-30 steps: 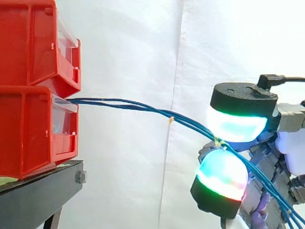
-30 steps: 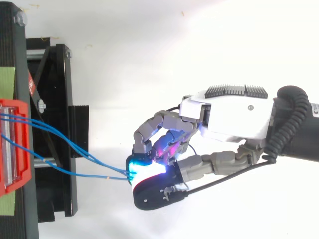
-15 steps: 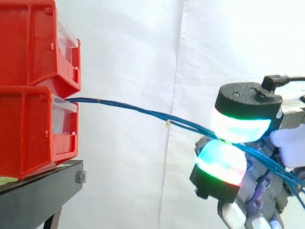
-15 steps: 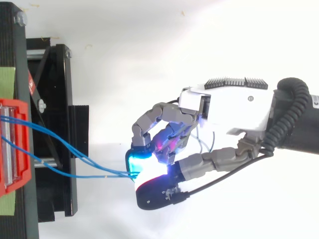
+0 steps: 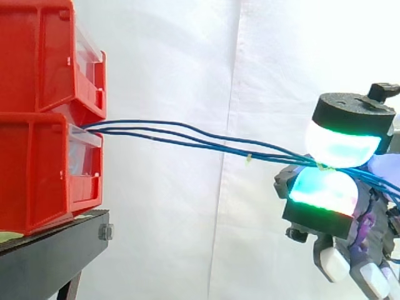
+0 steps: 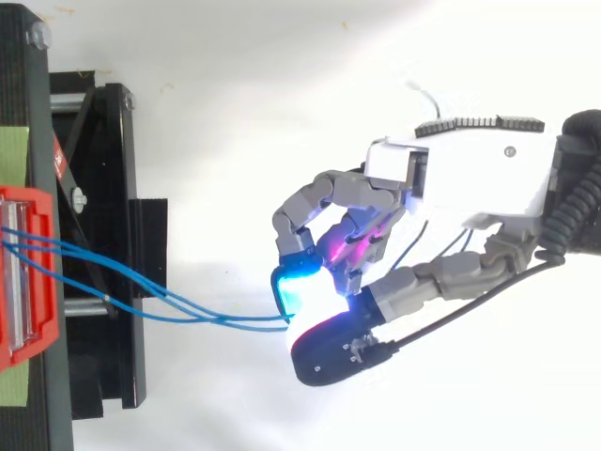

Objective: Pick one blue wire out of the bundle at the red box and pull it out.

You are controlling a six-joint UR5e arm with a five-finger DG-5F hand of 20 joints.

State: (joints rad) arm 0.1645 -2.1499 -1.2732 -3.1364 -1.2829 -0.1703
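From the side: the blue wires (image 5: 187, 139) come out of the front of the lower red bin (image 5: 37, 169) and slope down a bit to the hand (image 5: 325, 199), which has them pinched between two glowing pads (image 5: 342, 145) (can't tell how many strands it's really got). From above, same deal: hand (image 6: 470, 178) well clear of the stand (image 6: 103, 188), fingers curled, wires (image 6: 188, 315) fanning back to the bin (image 6: 47, 319).

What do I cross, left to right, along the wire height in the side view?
red bins → blue wires, running out of the lower bin's front → robot hand, with the wires pinched between its two glowing pads
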